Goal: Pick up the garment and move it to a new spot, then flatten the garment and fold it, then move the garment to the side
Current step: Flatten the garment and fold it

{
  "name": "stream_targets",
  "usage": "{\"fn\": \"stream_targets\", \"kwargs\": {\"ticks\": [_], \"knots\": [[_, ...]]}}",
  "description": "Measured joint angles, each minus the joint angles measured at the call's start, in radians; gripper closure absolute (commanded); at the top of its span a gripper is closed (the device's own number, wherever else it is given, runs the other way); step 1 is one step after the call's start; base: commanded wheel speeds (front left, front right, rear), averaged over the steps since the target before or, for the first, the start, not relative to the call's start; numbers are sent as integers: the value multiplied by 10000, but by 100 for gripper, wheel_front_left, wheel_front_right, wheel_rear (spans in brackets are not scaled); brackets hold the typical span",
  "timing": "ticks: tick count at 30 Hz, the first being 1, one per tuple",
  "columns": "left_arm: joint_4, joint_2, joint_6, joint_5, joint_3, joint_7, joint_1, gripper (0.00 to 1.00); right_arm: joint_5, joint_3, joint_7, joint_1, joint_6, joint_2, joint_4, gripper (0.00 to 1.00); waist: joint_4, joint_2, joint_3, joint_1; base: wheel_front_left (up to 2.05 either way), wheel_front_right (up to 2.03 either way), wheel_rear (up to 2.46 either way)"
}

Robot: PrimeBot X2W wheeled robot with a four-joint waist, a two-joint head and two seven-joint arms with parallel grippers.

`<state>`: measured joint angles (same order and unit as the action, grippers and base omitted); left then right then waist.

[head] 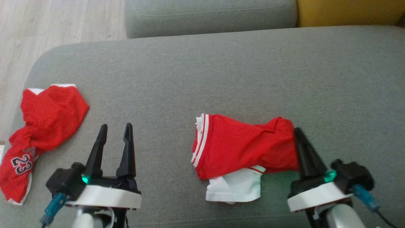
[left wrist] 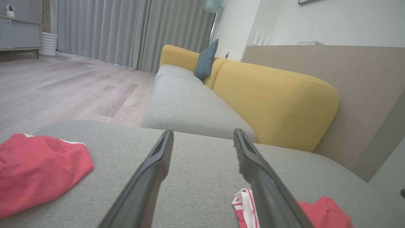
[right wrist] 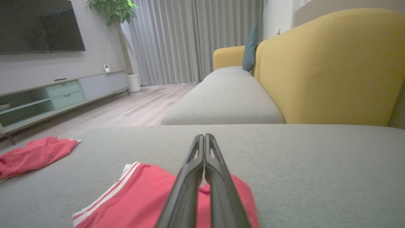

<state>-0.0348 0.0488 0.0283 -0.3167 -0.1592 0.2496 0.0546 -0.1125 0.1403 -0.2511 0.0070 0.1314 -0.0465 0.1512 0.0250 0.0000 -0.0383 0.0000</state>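
In right tool (head: pixel 298 130) pinch: nothing

Grey sofa seat (head: pixel 221 79) carries red folded garment (head: pixel 240 148) centre-right & red no. 23 jersey (head: pixel 44 126) at left edge.

We list:
- grey sofa seat (head: pixel 221 69)
- yellow backrest (right wrist: pixel 329 63), with a teal cushion (left wrist: pixel 206 60) leaning on it
- grey curtains (right wrist: pixel 196 41)
- wood floor (left wrist: pixel 63 88)
- dark TV (right wrist: pixel 38 25) above a low cabinet (right wrist: pixel 63 91)
- potted plant (right wrist: pixel 114 12) beside the curtains
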Motion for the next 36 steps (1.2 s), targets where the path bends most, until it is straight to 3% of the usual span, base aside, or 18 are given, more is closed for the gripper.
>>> {"fn": "stream_targets", "kwargs": {"ticks": [7, 16, 25, 29, 36], "knots": [[86, -2, 132, 2, -182, 0, -182, 0, 198, 759, 0, -442, 0, -2, 1448, 100, -485, 0, -161, 0, 0, 0, 0], [188, 0, 240, 107, -150, 0, -240, 0, -128, 600, 0, -943, 0, -4, 3043, 100, -938, 0, -405, 0, 0, 0, 0], [245, 0, 263, 159, -174, 0, -297, 0, -654, 499, 221, -1717, 0, -10, 5616, 100, -987, 0, -556, 0, 0, 0, 0], [257, 0, 263, 159, -174, 2, -476, 0, -917, 629, 86, -2171, 0, -12, 5469, 100, -944, 0, -576, 1, 0, 0, 0], [274, 0, 261, 157, -217, 2, -487, 0, -1035, 826, 29, -2243, 0, -15, 3802, 100, -980, 0, -633, 0, 0, 0, 0]]}}
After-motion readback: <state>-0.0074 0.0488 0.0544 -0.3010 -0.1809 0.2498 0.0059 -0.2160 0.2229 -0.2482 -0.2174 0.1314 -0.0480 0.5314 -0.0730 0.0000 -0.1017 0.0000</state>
